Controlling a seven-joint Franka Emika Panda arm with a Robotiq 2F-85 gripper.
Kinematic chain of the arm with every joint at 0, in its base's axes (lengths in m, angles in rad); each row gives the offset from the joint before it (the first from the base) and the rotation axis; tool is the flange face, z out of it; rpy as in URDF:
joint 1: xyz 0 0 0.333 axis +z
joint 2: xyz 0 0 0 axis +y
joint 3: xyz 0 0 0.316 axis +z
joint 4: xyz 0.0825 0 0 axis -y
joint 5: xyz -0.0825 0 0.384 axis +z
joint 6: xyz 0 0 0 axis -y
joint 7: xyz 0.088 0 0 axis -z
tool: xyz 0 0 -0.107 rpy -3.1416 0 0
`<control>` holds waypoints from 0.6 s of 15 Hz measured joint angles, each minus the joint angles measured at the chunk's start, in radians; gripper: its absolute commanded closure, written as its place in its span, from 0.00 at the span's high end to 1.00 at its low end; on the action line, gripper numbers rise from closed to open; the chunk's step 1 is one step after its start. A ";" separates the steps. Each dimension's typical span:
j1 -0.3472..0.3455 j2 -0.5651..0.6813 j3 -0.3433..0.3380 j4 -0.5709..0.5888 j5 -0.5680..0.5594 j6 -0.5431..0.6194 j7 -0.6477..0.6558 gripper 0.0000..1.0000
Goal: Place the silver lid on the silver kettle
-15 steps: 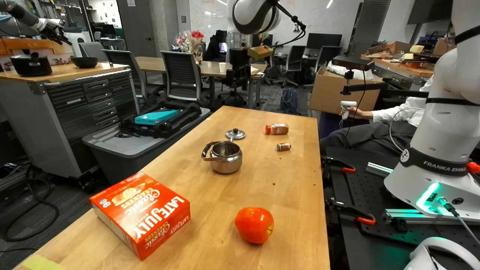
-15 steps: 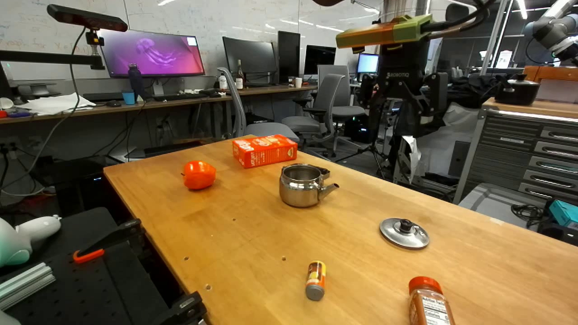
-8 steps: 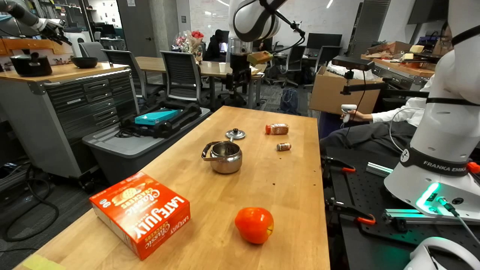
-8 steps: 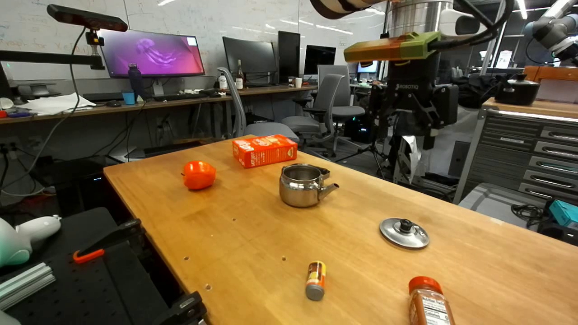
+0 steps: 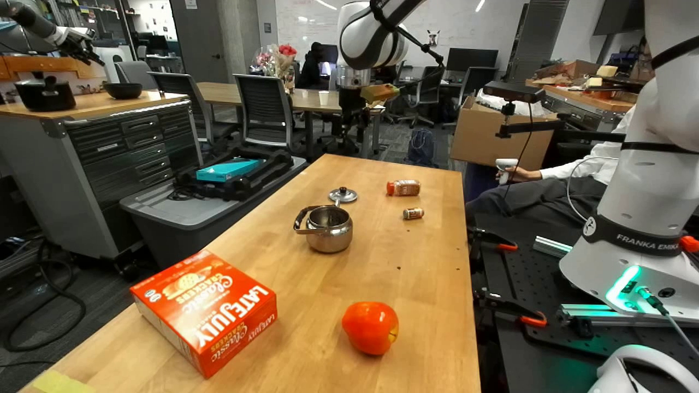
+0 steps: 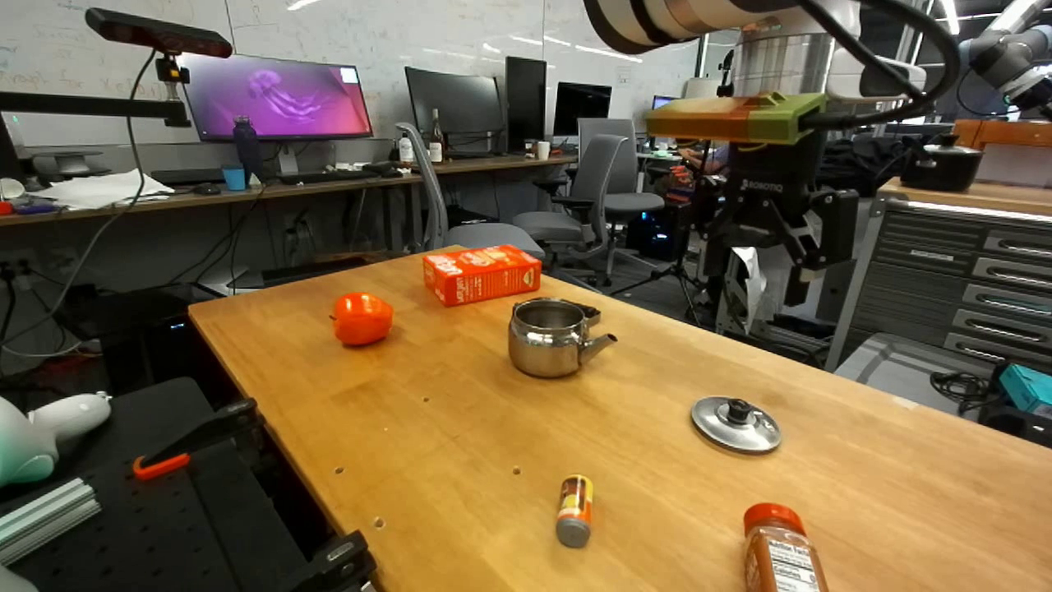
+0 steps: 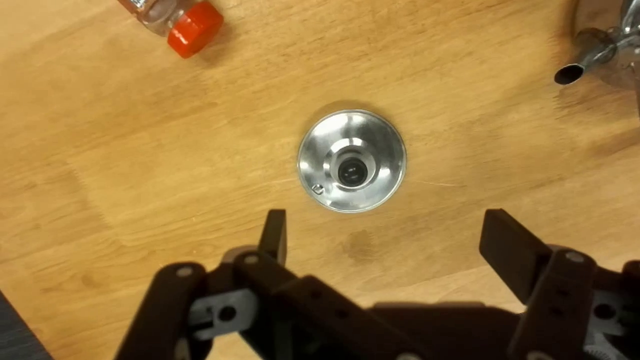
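The silver lid lies flat on the table, black knob up, in both exterior views; it also shows beyond the fingertips in the wrist view. The silver kettle stands upright with its mouth uncovered. Its handle is folded to one side. Only its spout side shows at the right edge of the wrist view. My gripper is open with nothing between its fingers. In both exterior views the gripper hangs fingers down, well above the table, on the lid's side of the kettle.
A spice jar with a red cap lies near the lid. A small bottle lies closer to the robot's side. An orange-red ball-like fruit and a red cracker box sit beyond the kettle, away from the lid.
My gripper has come down and shifted slightly to the right in the second exterior view, staying open. The lid, the kettle and the other table objects have not moved.
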 measured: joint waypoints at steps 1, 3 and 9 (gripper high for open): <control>-0.004 0.010 0.000 0.008 0.002 0.000 0.000 1.00; -0.009 0.031 0.000 0.024 0.003 0.000 0.000 1.00; -0.018 0.095 0.000 0.073 0.003 0.000 0.000 1.00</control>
